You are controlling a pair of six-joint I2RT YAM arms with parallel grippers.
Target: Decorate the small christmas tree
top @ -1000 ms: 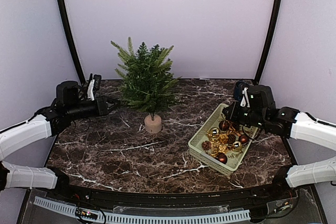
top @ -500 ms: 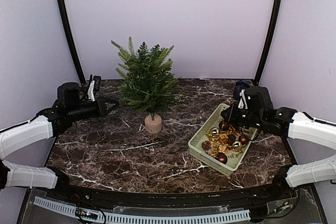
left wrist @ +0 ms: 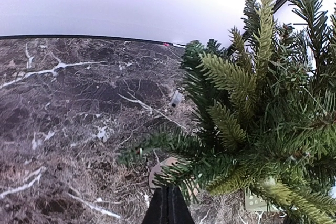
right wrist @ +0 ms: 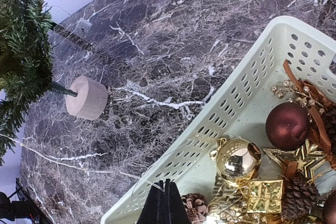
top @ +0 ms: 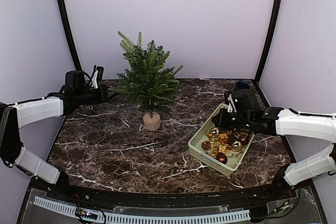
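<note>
At middle left, the black left gripper [top: 107,93] is seen pressed shut just beside the outer branch tips of the small green artificial christmas tree [top: 148,80], which is stood in a beige round pot [top: 151,121] at the centre of the dark marble table [top: 115,145]. At right, the black right gripper [top: 219,121], likewise closed, is held over the pale green perforated plastic basket [top: 202,139].

- No text, brand, number or sign is showing clearly enough to read in any view.
- A small pale tag [left wrist: 176,98] is lying on the worktop [left wrist: 63,108] near its far edge; it is showing too small to tell whether it is carrying any print.
</note>
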